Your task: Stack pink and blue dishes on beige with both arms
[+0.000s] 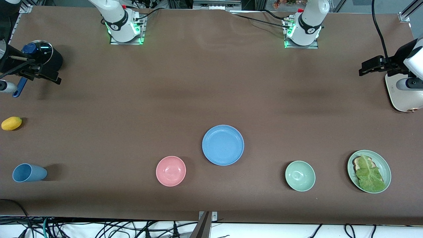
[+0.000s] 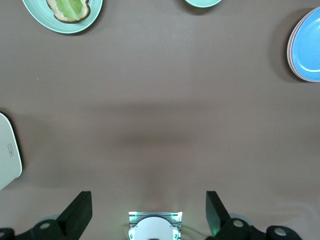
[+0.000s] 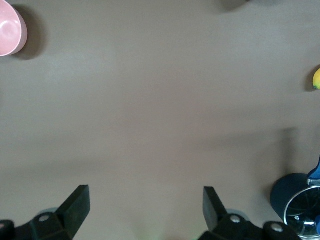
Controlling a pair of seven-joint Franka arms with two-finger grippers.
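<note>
The blue dish (image 1: 223, 144) lies in the middle of the table, nearer the front camera than both bases. In the left wrist view the blue dish (image 2: 307, 42) tops a stack, with a pink rim showing under its edge. The beige plate shows at the bottom of the stack. My left gripper (image 1: 366, 67) (image 2: 148, 197) hangs open and empty, high at the left arm's end of the table. My right gripper (image 1: 49, 76) (image 3: 146, 192) hangs open and empty at the right arm's end.
A pink bowl (image 1: 171, 171) sits beside the stack. A green bowl (image 1: 300, 176) and a green plate with lettuce (image 1: 369, 171) lie toward the left arm's end. A blue cup (image 1: 29, 172), yellow fruit (image 1: 11, 123), black pot (image 1: 44, 56) and white appliance (image 1: 401, 96) line the ends.
</note>
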